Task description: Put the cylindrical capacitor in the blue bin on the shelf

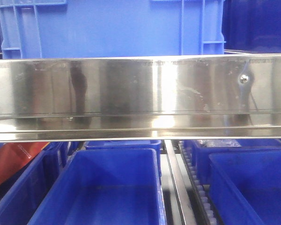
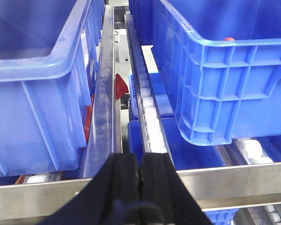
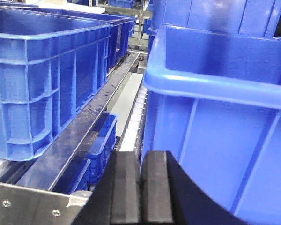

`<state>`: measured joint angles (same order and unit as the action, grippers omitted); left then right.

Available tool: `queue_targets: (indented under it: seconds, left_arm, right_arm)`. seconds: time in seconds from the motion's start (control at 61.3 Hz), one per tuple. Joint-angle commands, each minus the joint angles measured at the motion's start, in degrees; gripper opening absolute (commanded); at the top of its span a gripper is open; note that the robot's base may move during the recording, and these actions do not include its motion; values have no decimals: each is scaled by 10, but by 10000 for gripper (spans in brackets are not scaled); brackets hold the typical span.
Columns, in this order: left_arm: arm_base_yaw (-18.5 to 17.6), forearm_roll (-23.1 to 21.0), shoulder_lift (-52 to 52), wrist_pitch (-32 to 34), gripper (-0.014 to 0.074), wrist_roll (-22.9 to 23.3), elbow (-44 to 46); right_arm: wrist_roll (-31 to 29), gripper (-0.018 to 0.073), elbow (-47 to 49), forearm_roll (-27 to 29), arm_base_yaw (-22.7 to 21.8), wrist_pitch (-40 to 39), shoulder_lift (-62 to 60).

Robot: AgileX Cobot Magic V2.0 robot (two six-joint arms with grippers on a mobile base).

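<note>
Nearest in the left wrist view, the left gripper (image 2: 140,176) has its black pads pressed together, holding nothing, just over the shelf (image 2: 234,180) front rail. The right gripper (image 3: 140,187) is closed the same way, beside a blue bin (image 3: 215,122). Behind the rail, white roller tracks (image 2: 150,117) run between more bins toward the back. The cylindrical capacitor is not visible in any view.

Little of the room shows past the racking. In the front view a bright glare (image 1: 166,89) lies on the shelf's (image 1: 107,93) steel rail, just right of centre. At 8 o'clock a red-orange surface (image 1: 14,159) shows. In the right wrist view, at 12 o'clock, distant metal framing (image 3: 139,16) and far crates (image 3: 122,3) stand evenly lit.
</note>
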<state>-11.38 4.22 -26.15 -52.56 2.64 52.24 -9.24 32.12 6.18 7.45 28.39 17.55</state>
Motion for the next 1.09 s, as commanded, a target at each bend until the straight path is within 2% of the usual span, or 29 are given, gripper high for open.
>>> queue_targets:
  seconds: [0.0,0.832,0.946,1.077]
  left_arm:
    - [3,-4,2,12,-111,5,-1]
    - [4,3,7,16,-111,5,-9]
    - [12,6,39,55,-111,5,-56]
    - [46,-6,103,162,-111,5,-152]
  right_arm:
    - [-3,-162,-3,-5,-4,-23,-5]
    - [-3,-162,-3,-3,-4,-30,-5]
    - [-3,-162,-3,-3,-4,-30,-5]
    - [-3,-162,-3,-3,-4,-31,-5]
